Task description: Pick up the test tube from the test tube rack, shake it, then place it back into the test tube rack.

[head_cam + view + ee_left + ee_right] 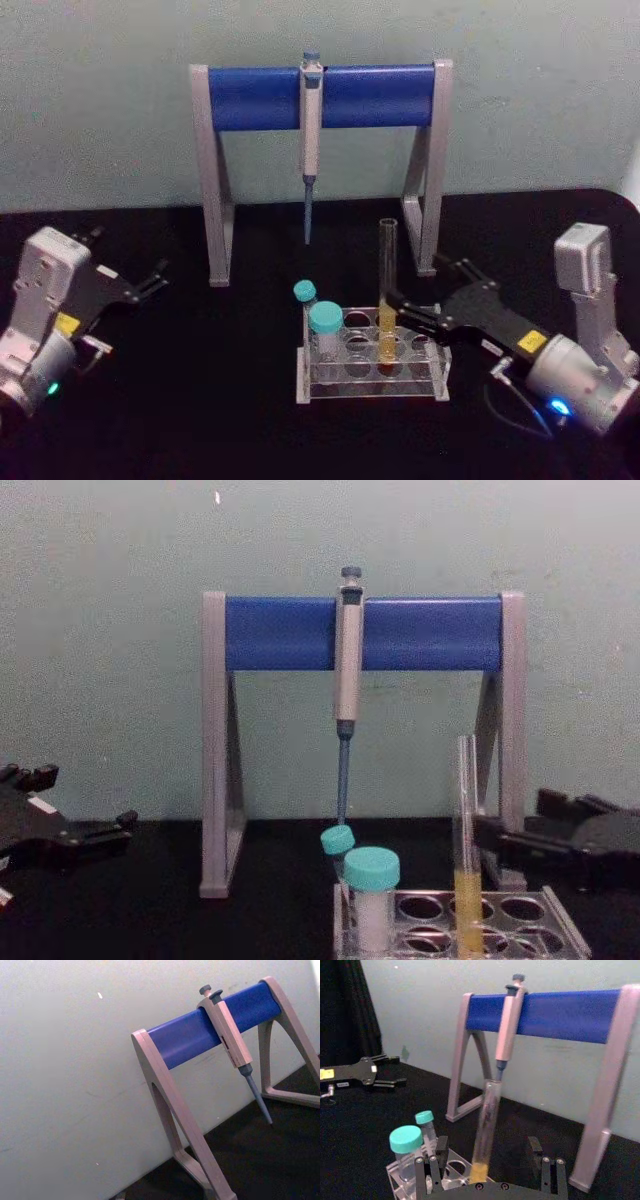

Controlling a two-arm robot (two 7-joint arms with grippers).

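The test tube stands upright in a hole of the clear test tube rack, with yellow-orange liquid in its lower part. My right gripper is open just right of the rack at tube height. In the right wrist view its black fingers spread wide, and the test tube rises between them a little ahead, untouched. The chest view has the test tube in the rack and the right gripper beside it. My left gripper rests open at the far left of the table.
Two teal-capped tubes stand in the rack's left end. Behind it is a grey-and-blue pipette stand with a pipette hanging from its bar, the tip pointing down toward the rack. The table is black.
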